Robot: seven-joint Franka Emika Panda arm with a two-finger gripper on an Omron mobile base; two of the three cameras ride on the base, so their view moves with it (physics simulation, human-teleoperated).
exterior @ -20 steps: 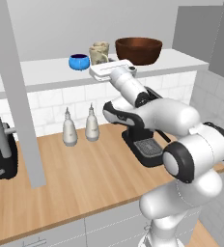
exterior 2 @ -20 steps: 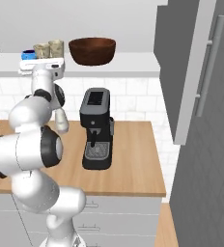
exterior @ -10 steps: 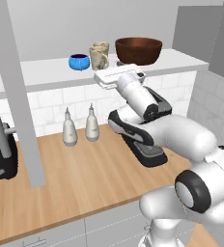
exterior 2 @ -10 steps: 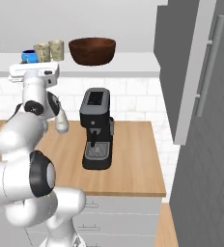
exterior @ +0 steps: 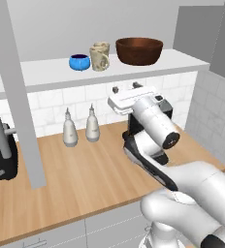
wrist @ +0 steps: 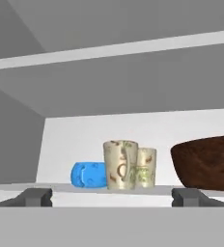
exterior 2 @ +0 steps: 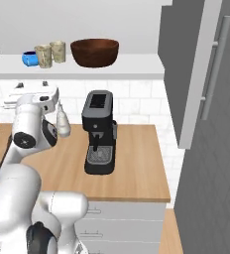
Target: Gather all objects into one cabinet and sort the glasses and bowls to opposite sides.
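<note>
On the white shelf board of the cabinet (exterior: 46, 75) a small blue bowl (exterior: 79, 62) stands at the left. A cream mug (exterior: 99, 59) stands beside it, with a tan cup (exterior: 104, 47) close behind. The large brown bowl (exterior: 139, 50) sits to their right. In the right base view the same row reads blue bowl (exterior 2: 29, 58), mug (exterior 2: 43, 56), cup (exterior 2: 58, 51), brown bowl (exterior 2: 94, 52). My gripper (exterior: 125, 88) hangs open and empty just below the shelf's front edge, under the mug. The hand view looks up at the mug (wrist: 120, 165), blue bowl (wrist: 89, 174), cup (wrist: 146, 167) and brown bowl (wrist: 208, 161).
A tall grey cabinet door (exterior 2: 201, 74) with a bar handle stands open at the right. Another door edge (exterior: 17, 97) hangs at the left. On the wooden counter (exterior: 75, 179) stand two white bottles (exterior: 70, 131), a black coffee machine (exterior 2: 99, 131) and a dark appliance (exterior: 0, 160).
The jaws have spread wide apart. The hand has come down from the shelf edge and drawn back toward the base. The tableware on the shelf has stayed put.
</note>
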